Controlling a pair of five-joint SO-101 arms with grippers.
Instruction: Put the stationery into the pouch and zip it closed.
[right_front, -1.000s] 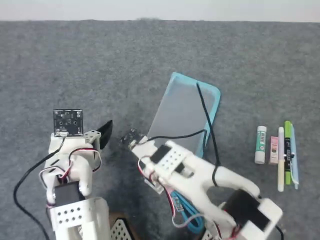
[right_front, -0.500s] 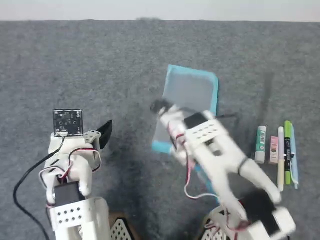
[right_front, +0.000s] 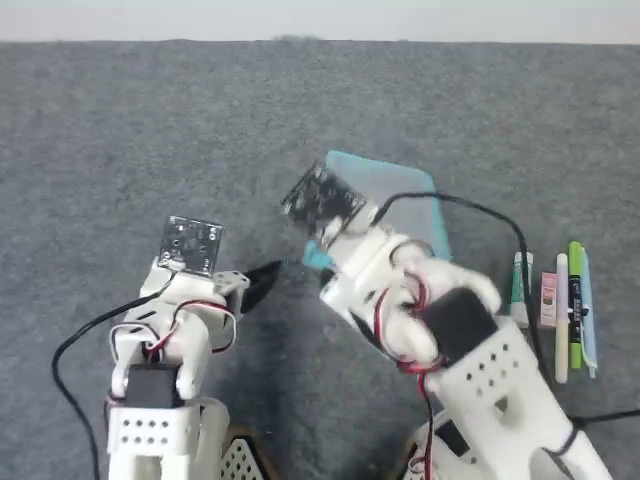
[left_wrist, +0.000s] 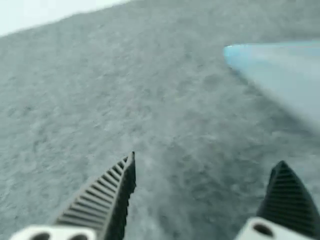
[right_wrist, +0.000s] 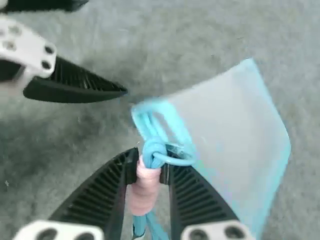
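At centre frame, the right tool (right_wrist: 149, 165) is gripping the blue cord pull (right_wrist: 159, 142) of the pale-blue translucent pouch (right_front: 395, 190), with its jaws closed tight on the cord. Lower left, the left tool (left_wrist: 206, 162) is hanging wide open and empty. The row of stationery (right_front: 562, 300) is lying on the grey bench (right_front: 120, 130) at right, so packing and zipping are not yet done.

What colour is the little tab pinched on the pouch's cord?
Pink: the tab sits on a light blue cord, best seen in the right wrist view.
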